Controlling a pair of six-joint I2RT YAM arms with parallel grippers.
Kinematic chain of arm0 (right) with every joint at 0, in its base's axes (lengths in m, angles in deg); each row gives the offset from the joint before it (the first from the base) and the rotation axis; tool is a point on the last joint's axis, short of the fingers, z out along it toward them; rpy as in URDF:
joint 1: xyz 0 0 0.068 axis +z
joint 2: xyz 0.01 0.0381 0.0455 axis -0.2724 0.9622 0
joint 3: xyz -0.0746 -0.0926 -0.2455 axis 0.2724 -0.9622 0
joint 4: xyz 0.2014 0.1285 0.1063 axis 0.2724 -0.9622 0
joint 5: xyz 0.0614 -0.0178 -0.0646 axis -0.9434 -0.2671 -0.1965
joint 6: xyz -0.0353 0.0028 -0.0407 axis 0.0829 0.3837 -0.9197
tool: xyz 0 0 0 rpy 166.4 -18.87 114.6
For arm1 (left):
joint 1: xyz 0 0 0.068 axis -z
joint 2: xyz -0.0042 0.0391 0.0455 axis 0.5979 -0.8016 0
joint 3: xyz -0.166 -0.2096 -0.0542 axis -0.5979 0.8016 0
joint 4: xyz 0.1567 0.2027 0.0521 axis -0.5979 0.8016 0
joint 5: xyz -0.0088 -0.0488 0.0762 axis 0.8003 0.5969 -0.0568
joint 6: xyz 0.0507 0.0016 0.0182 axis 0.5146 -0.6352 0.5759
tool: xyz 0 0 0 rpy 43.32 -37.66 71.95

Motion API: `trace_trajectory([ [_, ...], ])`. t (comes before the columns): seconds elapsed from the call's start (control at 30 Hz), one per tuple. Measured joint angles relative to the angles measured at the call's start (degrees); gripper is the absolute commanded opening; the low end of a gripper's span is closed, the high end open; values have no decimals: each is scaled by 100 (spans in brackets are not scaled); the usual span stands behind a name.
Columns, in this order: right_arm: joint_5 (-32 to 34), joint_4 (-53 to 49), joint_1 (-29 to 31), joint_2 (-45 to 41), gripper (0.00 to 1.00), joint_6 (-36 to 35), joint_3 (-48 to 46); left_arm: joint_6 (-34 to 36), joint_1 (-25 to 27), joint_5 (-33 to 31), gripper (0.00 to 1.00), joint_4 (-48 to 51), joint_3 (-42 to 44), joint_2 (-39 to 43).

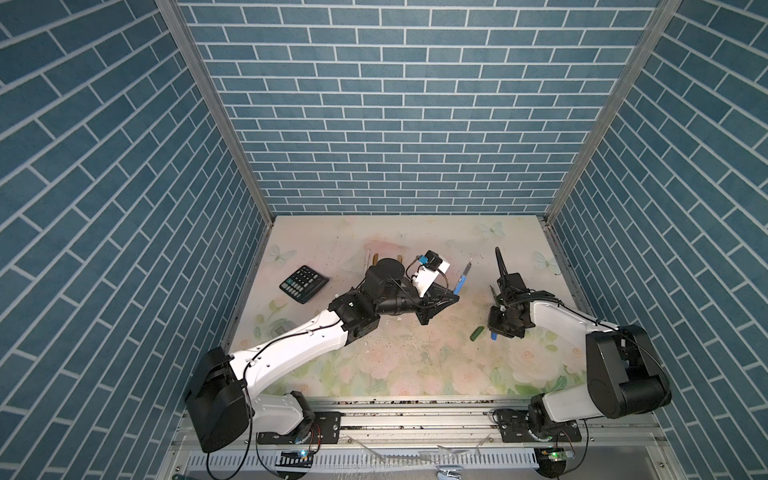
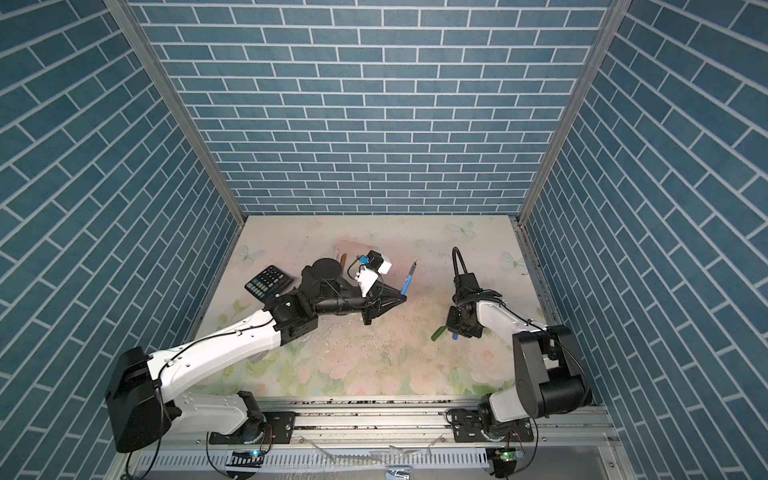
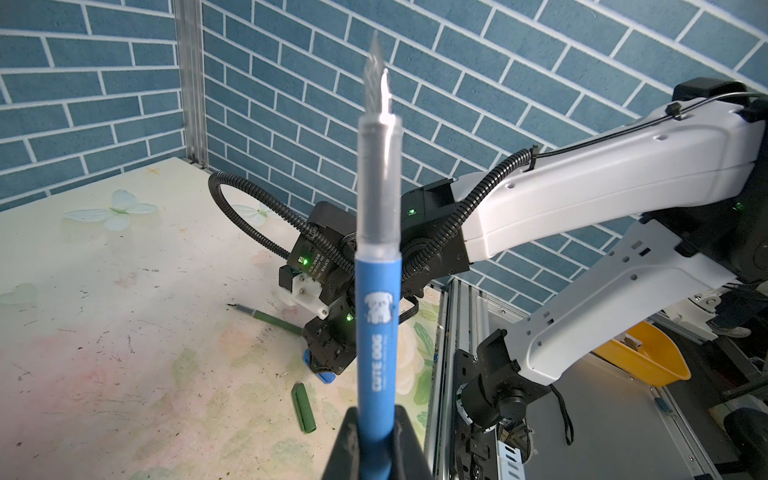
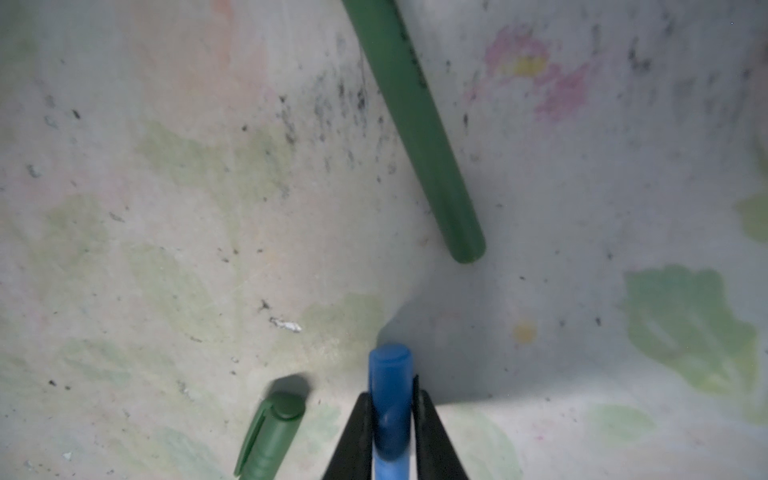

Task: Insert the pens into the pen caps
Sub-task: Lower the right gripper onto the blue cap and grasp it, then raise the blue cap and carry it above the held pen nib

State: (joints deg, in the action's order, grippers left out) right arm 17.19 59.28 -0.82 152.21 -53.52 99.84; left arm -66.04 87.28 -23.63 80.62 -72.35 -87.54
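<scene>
Now | left end effector (image 3: pixel 376 419) grips blue pen (image 3: pixel 377 316) | right end effector (image 4: pixel 391 399) pinches blue cap (image 4: pixel 390 365), clear only in wrist view

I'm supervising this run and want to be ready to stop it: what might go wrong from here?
1. The left gripper grips the blue pen far from its nib, so the long free end may pivot on insertion.
2. The right gripper pinches the blue cap right beside the green cap, which could get knocked on lifting.
</scene>
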Motion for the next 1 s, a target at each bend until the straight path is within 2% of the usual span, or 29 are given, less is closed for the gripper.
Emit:
trace_trajectory([
  [0.63,0,140,-9,-11,14,-52,2,2,0,-2,0,-9,11,0],
  [0.83,-24,136,-11,-625,14,-52,0,26,2,-160,0,-90,111,4],
  [1.0,-136,229,11,-1596,13,-50,0,72,9,-656,0,-190,413,181],
])
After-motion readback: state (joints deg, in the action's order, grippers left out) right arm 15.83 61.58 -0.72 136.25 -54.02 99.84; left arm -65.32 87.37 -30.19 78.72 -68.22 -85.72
